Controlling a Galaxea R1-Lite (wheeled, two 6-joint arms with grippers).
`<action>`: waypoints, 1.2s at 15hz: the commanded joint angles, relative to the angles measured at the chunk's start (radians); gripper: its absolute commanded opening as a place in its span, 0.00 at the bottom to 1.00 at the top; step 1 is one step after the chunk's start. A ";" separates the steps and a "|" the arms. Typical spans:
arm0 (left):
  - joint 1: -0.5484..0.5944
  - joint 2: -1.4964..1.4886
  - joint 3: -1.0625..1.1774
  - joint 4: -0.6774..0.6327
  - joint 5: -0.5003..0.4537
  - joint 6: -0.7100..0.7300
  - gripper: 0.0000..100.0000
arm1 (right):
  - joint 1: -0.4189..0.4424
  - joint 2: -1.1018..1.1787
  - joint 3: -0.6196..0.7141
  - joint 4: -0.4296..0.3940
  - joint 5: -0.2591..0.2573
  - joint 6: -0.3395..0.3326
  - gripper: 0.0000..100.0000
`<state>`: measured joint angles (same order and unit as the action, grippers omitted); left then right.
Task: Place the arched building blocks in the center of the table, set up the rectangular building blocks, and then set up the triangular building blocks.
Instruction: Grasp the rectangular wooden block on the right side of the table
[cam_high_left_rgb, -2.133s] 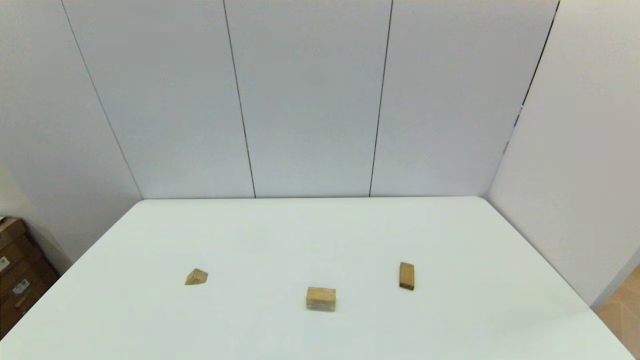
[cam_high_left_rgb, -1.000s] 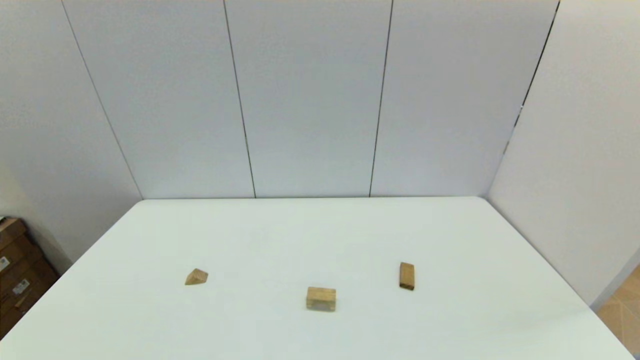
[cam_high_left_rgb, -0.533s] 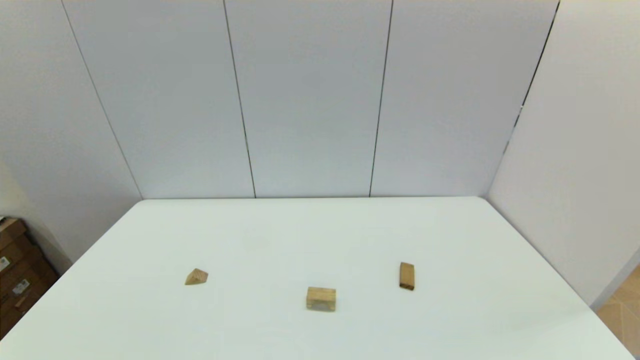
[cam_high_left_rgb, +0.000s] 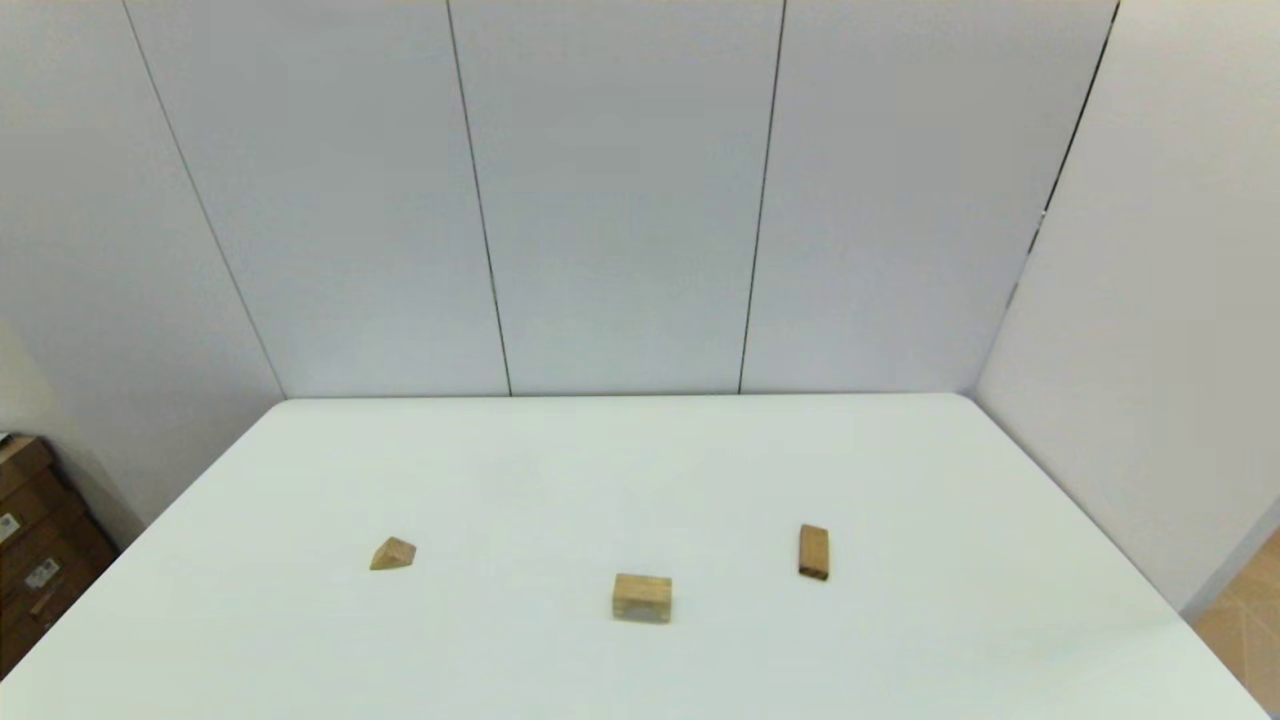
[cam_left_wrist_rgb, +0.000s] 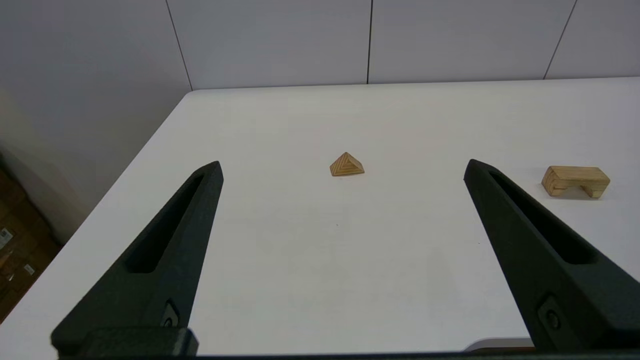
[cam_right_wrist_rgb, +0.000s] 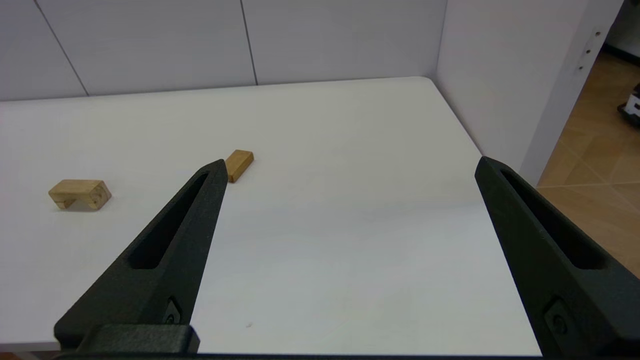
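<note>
You are looking down at a white desk (cam_high_left_rgb: 640, 470) with three wooden blocks lying well apart in a loose row across its middle, none touching another.

At the left of the row sits the triangular block (cam_high_left_rgb: 393, 553), a small wedge with its ridge up. From the left claw (cam_left_wrist_rgb: 342, 167), it lies at about twelve o'clock, framed between the two spread fingers, with bare desk in between. That claw holds nothing and hangs back at the near edge, out of the head view.

In the middle, slightly nearer to you than the other two, sits the arched block (cam_high_left_rgb: 641, 597), pale and thick. Its long axis runs side to side, and both wrist views show the hollow facing down, so it stands on its two feet. From the left claw it lies at about two o'clock, beyond the right finger; from the right claw (cam_right_wrist_rgb: 350, 167), at about ten o'clock, beyond the left finger. It looks roughly as near to one arm as to the other, so either could plausibly take it.

At the right lies the rectangular block (cam_high_left_rgb: 813, 551), a thin dark slab resting flat, its long axis pointing roughly away from you. From the right claw, also spread and empty, it sits at about eleven o'clock.

Nothing stands between either claw and the arched block, which goes first.
</note>
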<state>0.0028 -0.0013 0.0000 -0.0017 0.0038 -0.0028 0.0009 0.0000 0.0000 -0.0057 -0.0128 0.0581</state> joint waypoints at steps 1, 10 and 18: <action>0.000 0.001 0.000 0.000 0.001 0.000 1.00 | -0.001 0.000 0.000 0.000 0.000 0.000 1.00; 0.000 0.001 0.000 0.000 0.001 0.000 1.00 | -0.001 0.000 0.000 0.000 -0.001 0.000 1.00; 0.000 0.001 0.000 0.000 0.001 0.000 1.00 | -0.001 0.000 -0.003 0.013 0.002 -0.011 1.00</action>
<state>0.0028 -0.0013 0.0000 -0.0013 0.0043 -0.0028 0.0009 0.0000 0.0000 0.0053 -0.0111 0.0489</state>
